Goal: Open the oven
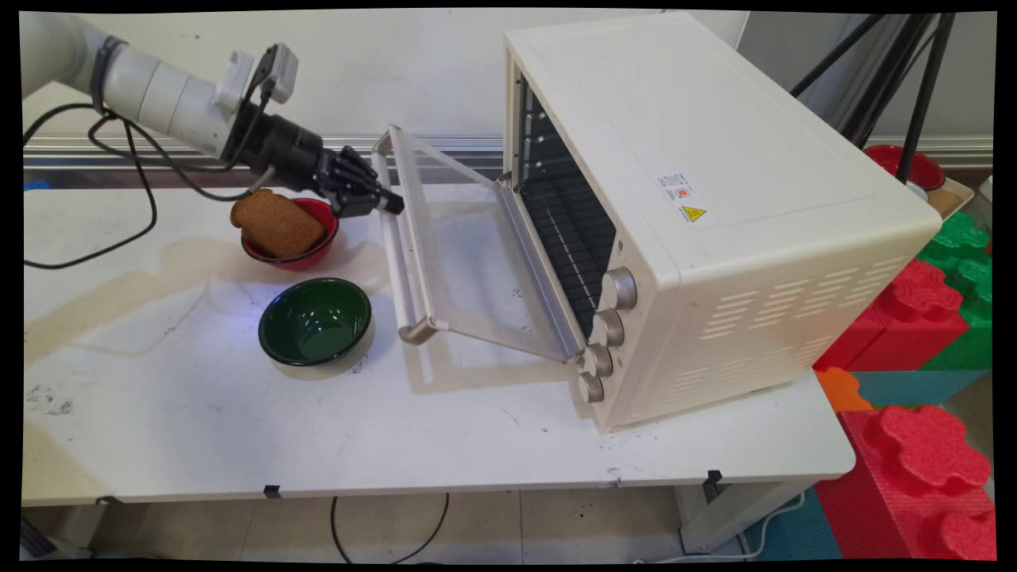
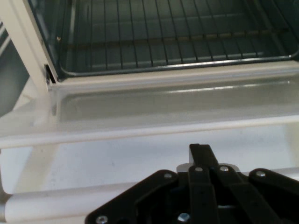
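Black two-finger gripper [image 1: 388, 202] has its fingers pressed together and its tip touches the long cream bar handle [image 1: 400, 253] of the half-open glass oven door [image 1: 469, 262], near the bar's far end. That door on the big cream toaster oven [image 1: 699, 206] looks stiff and smooth, maybe a bit slippery, so I think the round bar is the best place to hold it. Behind the gripper sits a red bowl [image 1: 314, 242] with brown toast [image 1: 276, 223], a dark green bowl [image 1: 315, 321] is nearer, and the oven's small yellow warning sticker [image 1: 693, 213] is too tiny to read.
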`<state>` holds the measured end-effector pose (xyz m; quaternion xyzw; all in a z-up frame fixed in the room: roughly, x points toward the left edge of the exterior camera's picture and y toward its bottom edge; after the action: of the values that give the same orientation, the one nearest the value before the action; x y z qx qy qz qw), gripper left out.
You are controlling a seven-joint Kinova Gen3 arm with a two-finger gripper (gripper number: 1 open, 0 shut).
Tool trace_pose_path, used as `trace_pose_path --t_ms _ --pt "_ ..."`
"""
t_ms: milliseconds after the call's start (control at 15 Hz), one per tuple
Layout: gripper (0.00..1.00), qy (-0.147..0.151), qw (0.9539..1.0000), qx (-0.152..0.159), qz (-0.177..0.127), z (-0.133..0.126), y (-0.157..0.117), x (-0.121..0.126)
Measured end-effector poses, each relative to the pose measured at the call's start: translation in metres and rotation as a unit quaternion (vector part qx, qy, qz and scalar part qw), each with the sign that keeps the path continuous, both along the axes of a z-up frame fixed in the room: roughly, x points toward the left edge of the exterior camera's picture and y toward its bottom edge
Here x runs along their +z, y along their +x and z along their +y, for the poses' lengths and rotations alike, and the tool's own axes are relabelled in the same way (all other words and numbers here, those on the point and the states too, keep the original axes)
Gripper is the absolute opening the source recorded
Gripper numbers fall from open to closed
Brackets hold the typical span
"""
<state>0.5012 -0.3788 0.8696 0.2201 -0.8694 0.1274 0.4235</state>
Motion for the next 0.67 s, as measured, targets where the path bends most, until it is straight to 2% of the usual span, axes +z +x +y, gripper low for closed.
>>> trace_pose_path --t_ms 667 --pt "0.0 0.026 0.9993 0.021 -0.014 0.014 0.02 -0.049"
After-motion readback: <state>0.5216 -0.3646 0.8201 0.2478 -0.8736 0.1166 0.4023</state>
